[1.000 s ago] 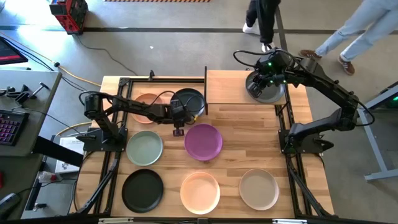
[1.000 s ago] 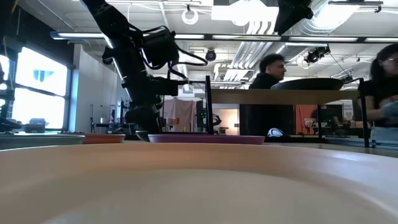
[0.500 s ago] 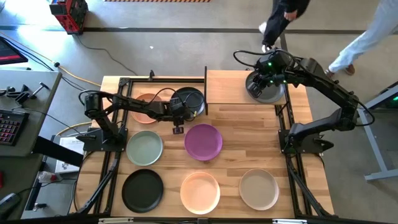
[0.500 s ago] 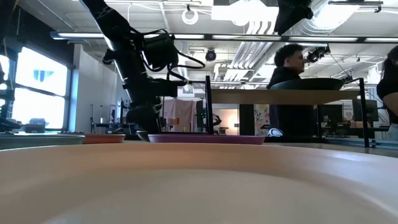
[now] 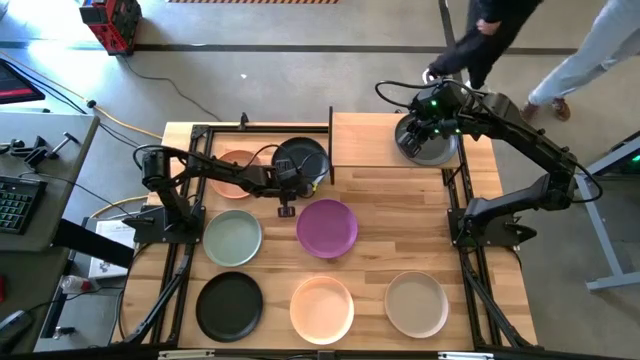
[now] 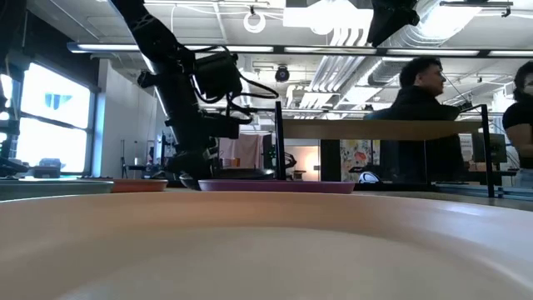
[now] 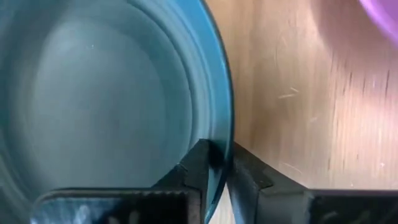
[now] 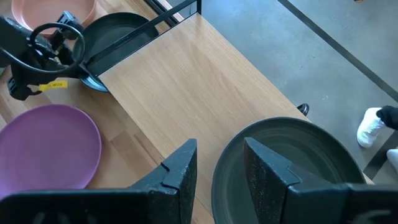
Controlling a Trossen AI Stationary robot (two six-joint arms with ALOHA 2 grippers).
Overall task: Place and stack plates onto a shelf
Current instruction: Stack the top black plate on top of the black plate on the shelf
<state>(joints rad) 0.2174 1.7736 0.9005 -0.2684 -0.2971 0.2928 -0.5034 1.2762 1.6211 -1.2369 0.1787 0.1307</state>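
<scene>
We are watching the left gripper (image 5: 287, 190) reaching across the back of the table, and its fingers (image 7: 200, 167) are pinching the rim of a dark plate (image 5: 302, 163) that is lying at the table's twelve o'clock, just left of the shelf (image 5: 385, 140). In the left wrist view one finger is sitting inside the rim and the other outside it, pressed close on the edge.

Over at one o'clock we are seeing the right gripper (image 5: 424, 130) hovering on the raised shelf, its jaws straddling the rim of a second dark plate (image 8: 292, 165) that is resting on the board; whether they are squeezing it, we cannot tell.

The rest of the plates are lying flat on the tabletop (image 5: 400, 230): a peach plate (image 5: 236, 172) at eleven o'clock beside the gripped one, the purple plate (image 5: 327, 227) in the centre, the sage green plate (image 5: 233, 239) at nine o'clock, then a black plate (image 5: 229, 307), a pale peach plate (image 5: 322, 308) and the beige plate (image 5: 416, 303) running along the six o'clock edge. Two people (image 6: 423, 117) are standing behind the table.
</scene>
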